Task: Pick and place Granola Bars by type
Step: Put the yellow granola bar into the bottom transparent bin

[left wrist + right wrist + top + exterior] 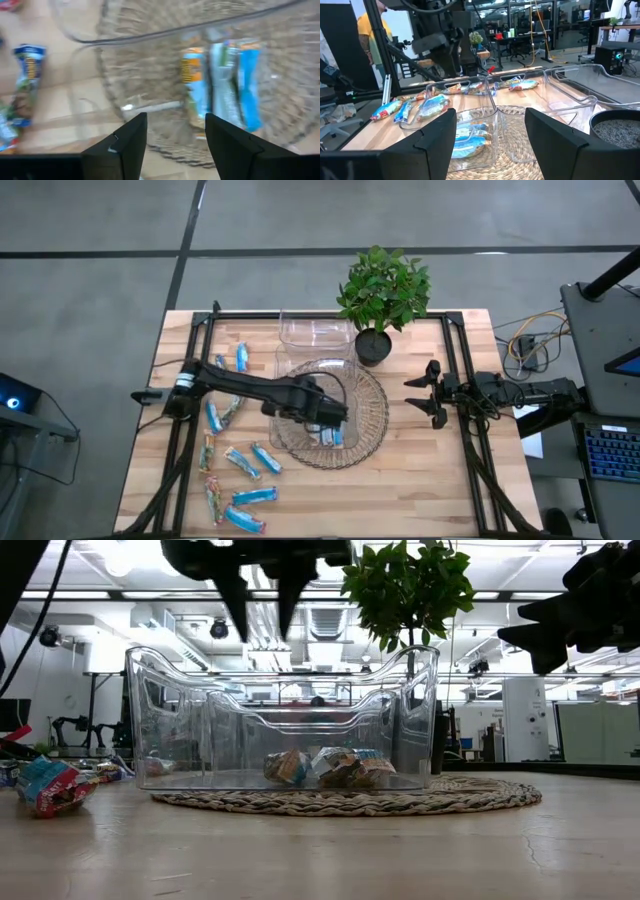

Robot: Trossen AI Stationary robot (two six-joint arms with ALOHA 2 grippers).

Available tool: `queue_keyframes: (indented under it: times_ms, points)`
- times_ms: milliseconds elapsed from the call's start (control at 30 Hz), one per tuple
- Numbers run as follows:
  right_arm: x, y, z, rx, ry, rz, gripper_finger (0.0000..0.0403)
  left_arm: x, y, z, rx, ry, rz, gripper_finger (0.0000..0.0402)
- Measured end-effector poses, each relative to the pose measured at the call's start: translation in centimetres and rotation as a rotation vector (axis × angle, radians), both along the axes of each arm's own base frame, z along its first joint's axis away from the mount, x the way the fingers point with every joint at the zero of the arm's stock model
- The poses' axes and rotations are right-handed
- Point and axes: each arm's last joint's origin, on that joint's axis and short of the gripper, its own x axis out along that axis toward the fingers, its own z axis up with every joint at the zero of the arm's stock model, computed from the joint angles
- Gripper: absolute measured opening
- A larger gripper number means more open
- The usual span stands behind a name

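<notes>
Nearest you on the pale wooden desk (420,480), a loose scatter of blue foil-wrapped granola bars (240,465) lies along the left side, some with orange and tan markings; the low view catches one crumpled bar (50,787) at the desk's near left edge. A few more bars (241,357) lie farther back on that same side.

Just past the scatter, your left gripper (335,412) hangs above the clear plastic container (280,720) that sits on the round woven straw mat (372,430). Its two dark fingers (127,145) stand apart with nothing between them, pointing down into the container from above the rim. Inside the container, on its floor, you can see a small cluster of wrapped bars (330,767) lying side by side, blue with orange and white patches (222,82). The gripper touches none of them.

To the right, your right gripper (428,393) waits off the mat, near the desk's right frame rail, raised above the surface. Its fingers (432,145) are spread apart and empty.

Farther back, a second clear plastic container (315,332) stands touching the mat's far edge, and just beside it on the right is a small green leafy plant in a black pot (384,300).

Beyond the desk, the right wrist view shows a person in a yellow top (370,30) standing in the room.
</notes>
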Motion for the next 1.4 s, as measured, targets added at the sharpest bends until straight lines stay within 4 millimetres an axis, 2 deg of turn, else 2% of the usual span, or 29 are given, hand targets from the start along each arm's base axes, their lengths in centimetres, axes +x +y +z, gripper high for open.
queue_keyframes:
  times_ms: [167,367,700,1033,1400]
  points:
    - [0.0,0.0,0.0,0.0,0.0,0.0,0.0224,-3.1,0.4,-0.3,-0.006,0.03,0.056,0.0181]
    - [0.0,0.0,0.0,0.0,0.0,0.0,0.0224,-7.6,0.4,0.2,-0.025,-0.016,0.092,0.0181]
    - [0.0,0.0,0.0,0.0,0.0,0.0,0.0224,-14.4,-1.4,-1.2,-0.088,0.027,0.088,0.0181]
    - [0.0,0.0,0.0,0.0,0.0,0.0,0.0224,-17.2,-3.2,-2.7,-0.104,0.09,-0.405,0.0181]
    - [0.0,0.0,0.0,0.0,0.0,0.0,0.0224,-17.8,-4.8,-5.1,-0.118,0.113,-1.0,0.0181]
